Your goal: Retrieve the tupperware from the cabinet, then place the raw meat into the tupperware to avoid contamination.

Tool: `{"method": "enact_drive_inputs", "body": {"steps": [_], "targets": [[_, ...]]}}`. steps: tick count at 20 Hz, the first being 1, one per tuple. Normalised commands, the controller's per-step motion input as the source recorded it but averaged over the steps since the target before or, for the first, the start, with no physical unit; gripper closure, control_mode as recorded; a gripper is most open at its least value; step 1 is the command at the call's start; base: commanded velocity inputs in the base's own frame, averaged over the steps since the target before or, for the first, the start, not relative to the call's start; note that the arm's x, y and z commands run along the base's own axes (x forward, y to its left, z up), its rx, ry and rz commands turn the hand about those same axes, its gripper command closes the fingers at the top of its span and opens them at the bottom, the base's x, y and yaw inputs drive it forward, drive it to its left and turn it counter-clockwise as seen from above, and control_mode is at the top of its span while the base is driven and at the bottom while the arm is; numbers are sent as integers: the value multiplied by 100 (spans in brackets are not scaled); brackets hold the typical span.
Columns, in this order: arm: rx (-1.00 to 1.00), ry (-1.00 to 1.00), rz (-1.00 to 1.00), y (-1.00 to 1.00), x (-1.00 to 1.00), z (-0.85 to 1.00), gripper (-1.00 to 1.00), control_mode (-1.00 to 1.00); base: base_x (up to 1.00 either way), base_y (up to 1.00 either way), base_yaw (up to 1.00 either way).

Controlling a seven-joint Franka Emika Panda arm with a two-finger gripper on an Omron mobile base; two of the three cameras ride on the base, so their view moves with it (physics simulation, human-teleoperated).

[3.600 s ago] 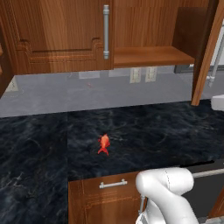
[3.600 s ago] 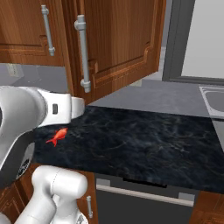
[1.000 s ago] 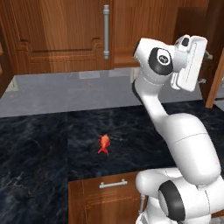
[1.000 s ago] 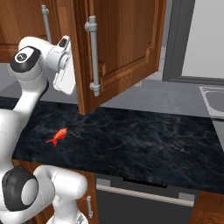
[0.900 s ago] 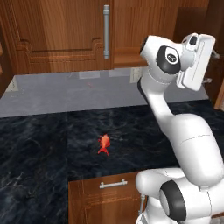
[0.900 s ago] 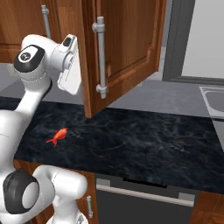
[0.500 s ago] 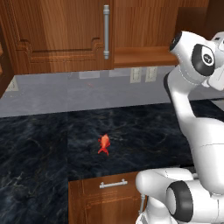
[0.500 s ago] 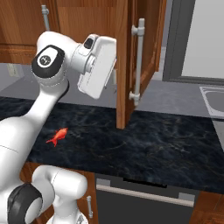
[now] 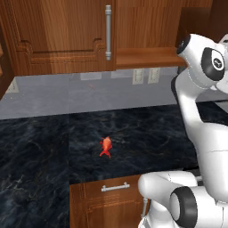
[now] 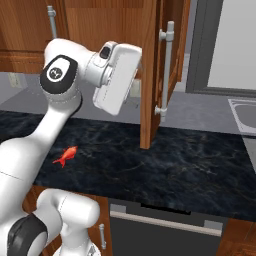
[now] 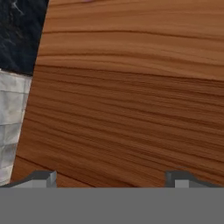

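The raw meat (image 9: 106, 147) (image 10: 65, 156), a small orange-red lump, lies on the black marble counter (image 9: 40, 151). The cabinet (image 9: 58, 31) hangs above it, left door closed. Its right door (image 10: 150, 75) stands swung out, edge-on in the right base view, with a silver bar handle (image 10: 167, 70). A bare wooden shelf (image 9: 147, 58) shows inside. My gripper (image 11: 111, 178) is open, its fingertips (image 11: 41, 177) wide apart and close to the door's wood face. In the right base view my hand (image 10: 117, 75) sits just left of that door. The tupperware is out of view.
A sink (image 10: 245, 112) lies at the counter's right end. A grey tiled backsplash with outlets (image 9: 147, 75) runs behind the counter. Below the counter edge are a drawer front with a short handle (image 9: 115, 188) and a dark appliance front (image 10: 165, 225).
The right cabinet door has swung further open, from angled to edge-on. My arm has moved right alongside it. The meat has stayed put.
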Motion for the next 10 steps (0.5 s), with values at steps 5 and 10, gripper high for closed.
{"method": "enact_drive_inputs", "body": {"steps": [5,10], "targets": [[2,-25,-4,53,-6,6,-100,-100,0,0,0],[16,-44,-15,53,-6,8,-100,-100,0,0,0]]}}
